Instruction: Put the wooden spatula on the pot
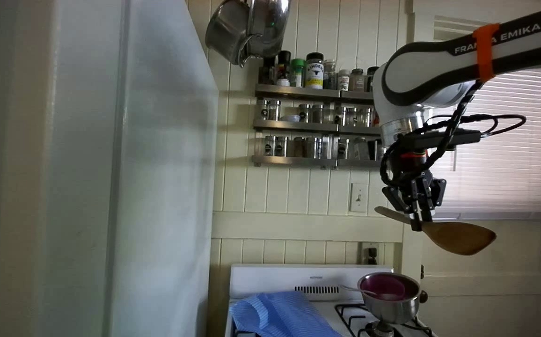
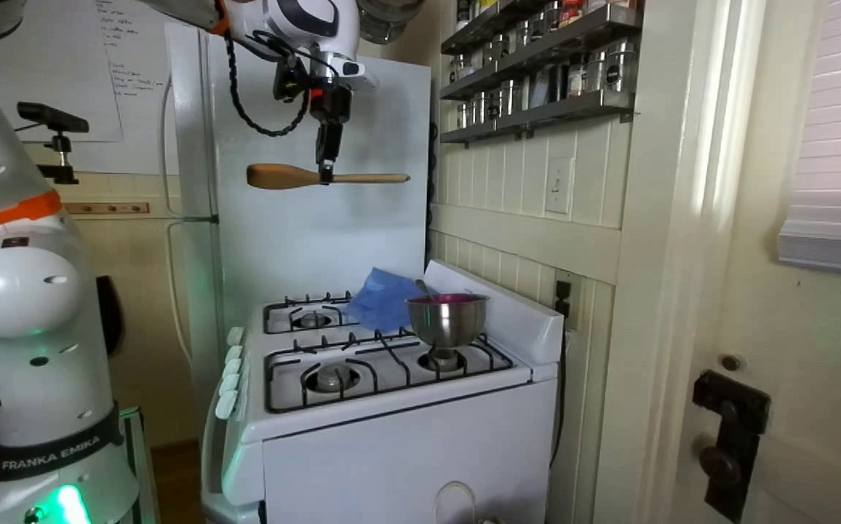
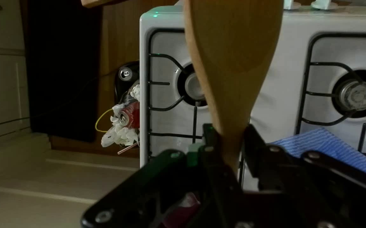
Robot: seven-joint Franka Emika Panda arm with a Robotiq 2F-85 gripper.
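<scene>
My gripper (image 1: 420, 224) is shut on the wooden spatula (image 1: 461, 237), at the handle close to the blade. In an exterior view the gripper (image 2: 327, 175) holds the spatula (image 2: 278, 177) roughly level, high above the stove. In the wrist view the gripper's fingers (image 3: 229, 139) are on both sides of the spatula (image 3: 233, 47), whose blade runs to the top edge. The pot (image 1: 385, 285) shows as a maroon round shape within a silver metal vessel on a rear burner. In the wrist view a maroon part (image 3: 183, 213) shows between the gripper links; the rest is hidden.
The silver vessel (image 2: 447, 324) has a spoon-like handle leaning out. A blue cloth (image 2: 384, 298) lies on the stove (image 2: 406, 407) beside it. Spice shelves (image 1: 298, 161) and hanging silver pots (image 1: 247, 32) are on the wall side. A fridge (image 2: 319, 240) stands behind the stove.
</scene>
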